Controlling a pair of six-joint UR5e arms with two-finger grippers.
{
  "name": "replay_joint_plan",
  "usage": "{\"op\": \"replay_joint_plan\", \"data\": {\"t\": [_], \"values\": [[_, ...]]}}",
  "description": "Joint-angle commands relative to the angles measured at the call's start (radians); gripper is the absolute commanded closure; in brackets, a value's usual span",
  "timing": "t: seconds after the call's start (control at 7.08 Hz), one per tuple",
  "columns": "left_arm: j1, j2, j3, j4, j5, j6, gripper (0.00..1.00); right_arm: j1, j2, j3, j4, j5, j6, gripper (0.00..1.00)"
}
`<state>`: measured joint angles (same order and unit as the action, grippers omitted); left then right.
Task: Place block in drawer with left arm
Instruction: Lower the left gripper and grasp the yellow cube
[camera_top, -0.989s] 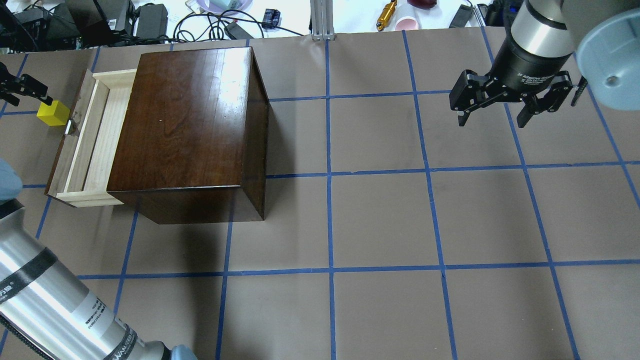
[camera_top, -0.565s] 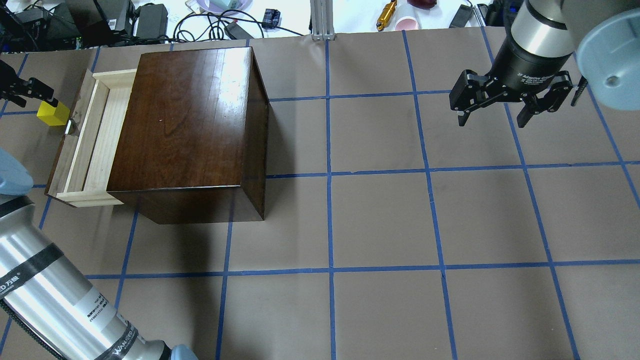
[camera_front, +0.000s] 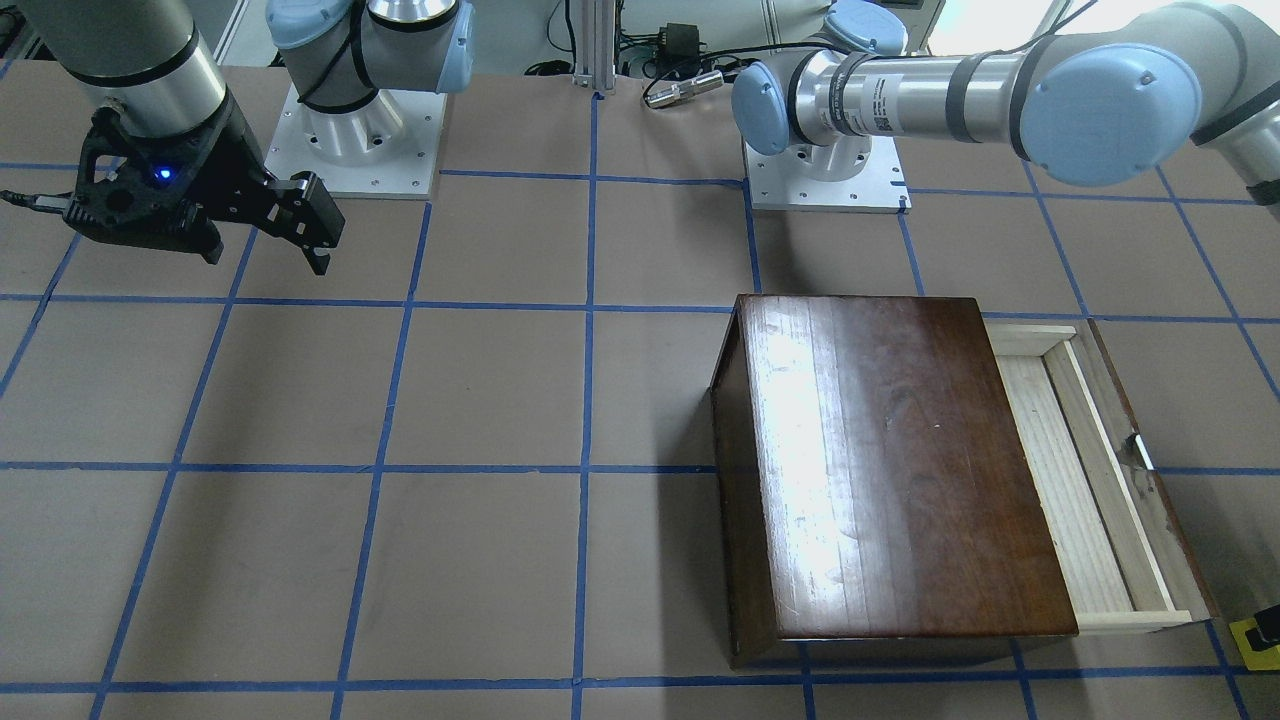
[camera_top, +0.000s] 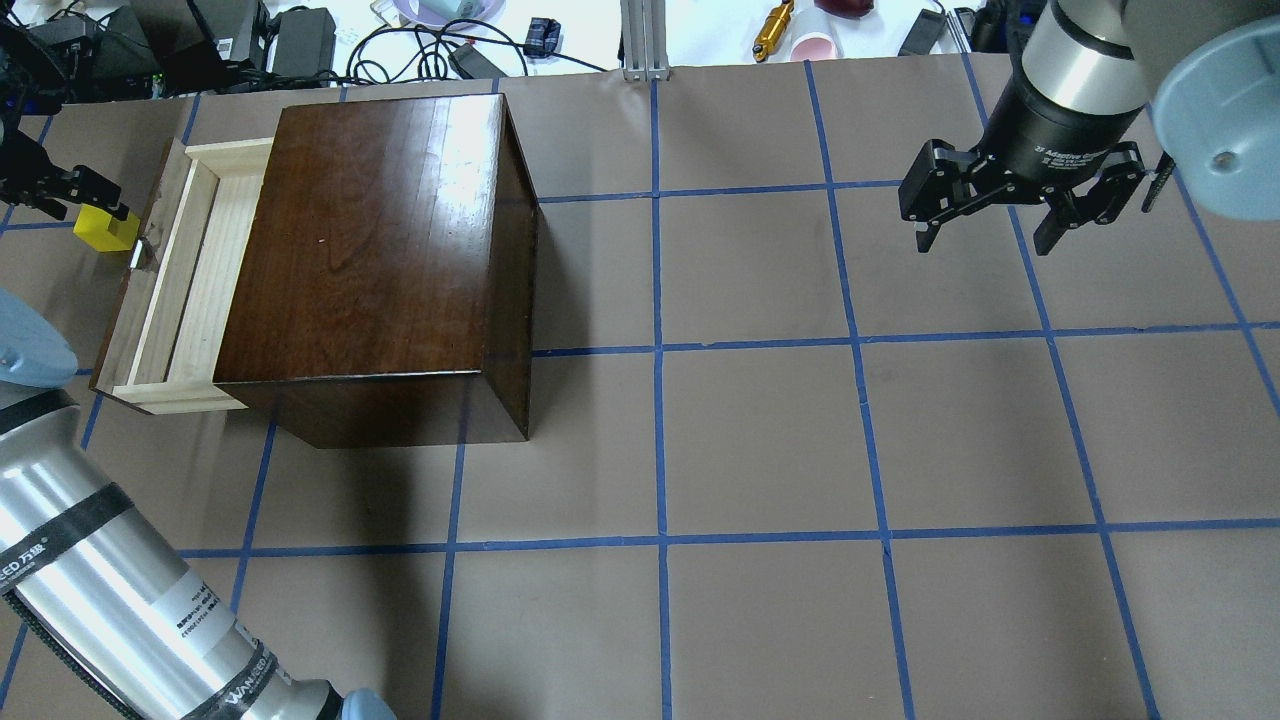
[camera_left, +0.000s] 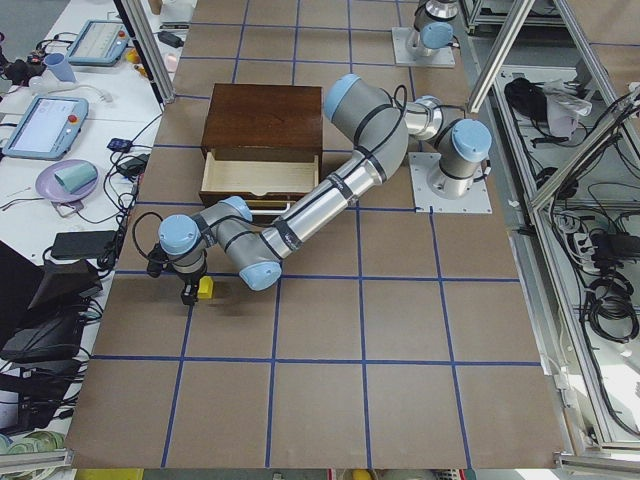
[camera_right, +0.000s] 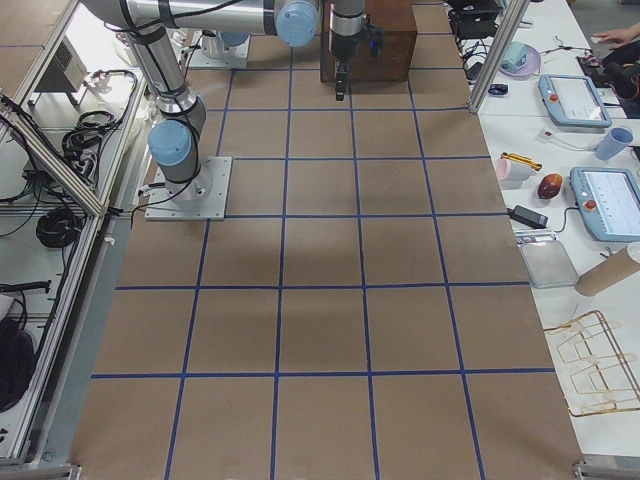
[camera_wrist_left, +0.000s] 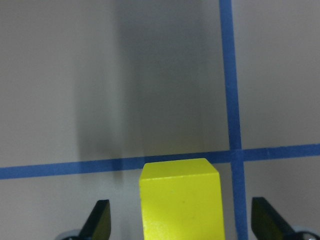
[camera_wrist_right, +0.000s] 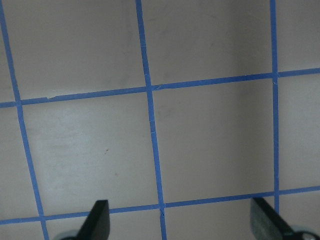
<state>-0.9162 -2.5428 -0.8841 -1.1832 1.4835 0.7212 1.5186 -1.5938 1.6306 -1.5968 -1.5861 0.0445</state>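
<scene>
Left gripper (camera_wrist_left: 182, 227): fingers spread, straddling yellow block (camera_wrist_left: 180, 195) on table (camera_top: 760, 440) | drawer (camera_top: 190, 270): pulled open, just beside it | right gripper (camera_top: 985, 243): spread, empty

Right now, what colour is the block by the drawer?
The block is bright yellow, clearest in the left wrist view.

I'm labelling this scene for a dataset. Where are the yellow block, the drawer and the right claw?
block (camera_wrist_left: 180, 200), left wrist view, centre of its visible face.
drawer (camera_top: 205, 290), overhead view, bare pale floor.
right claw (camera_top: 985, 243), overhead view, midway between the fingertips.
</scene>
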Motion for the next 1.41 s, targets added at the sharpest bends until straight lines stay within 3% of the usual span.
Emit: {"op": "replay_joint_plan", "data": {"t": [0.0,0.28,0.85,1.27], "values": [[0.000,0.001,-0.002,0.000,-0.002,0.004,0.49,0.000,0.000,0.000,0.000,0.000,0.000,0.00],[-0.007,0.016,-0.006,-0.013,-0.002,0.001,0.69,0.000,0.000,0.000,0.000,0.000,0.000,0.00],[-0.039,0.249,-0.108,-0.199,0.014,-0.005,0.69,0.000,0.000,0.000,0.000,0.000,0.000,0.00],[-0.062,0.456,-0.298,-0.210,0.015,-0.014,0.69,0.000,0.000,0.000,0.000,0.000,0.000,0.00]]}}
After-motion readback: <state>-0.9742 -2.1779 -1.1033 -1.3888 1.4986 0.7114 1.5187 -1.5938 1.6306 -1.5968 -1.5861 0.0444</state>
